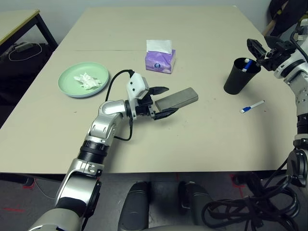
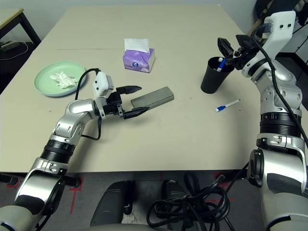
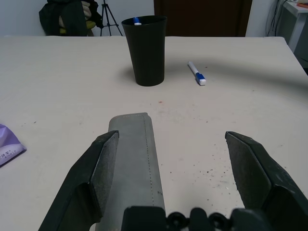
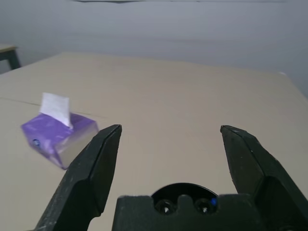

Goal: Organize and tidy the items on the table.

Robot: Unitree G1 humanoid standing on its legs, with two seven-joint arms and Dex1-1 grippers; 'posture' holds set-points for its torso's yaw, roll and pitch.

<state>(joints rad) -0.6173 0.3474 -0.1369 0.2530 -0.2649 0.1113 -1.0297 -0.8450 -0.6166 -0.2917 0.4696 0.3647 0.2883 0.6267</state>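
While both tools gape, one white-and-blue pen [image 1: 246, 64] stands in black cup [image 1: 238, 76]; second pen [image 1: 252, 107], grey oblong case [image 1: 176, 99] remain loose.

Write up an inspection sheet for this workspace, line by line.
Surface: beige table, bare in the near part.
Job's things: grey glasses case lying flat; black cup upright with a pen inside; another pen lying beside it; green plate holding a tissue wad.
Clutter: purple tissue box.
Grippers: left gripper open, its fingers either side of the case's near end; right gripper open above the cup.
Cables: black cable on the left wrist; a tangle on the floor.
Surroundings: a black-legged desk at far left.
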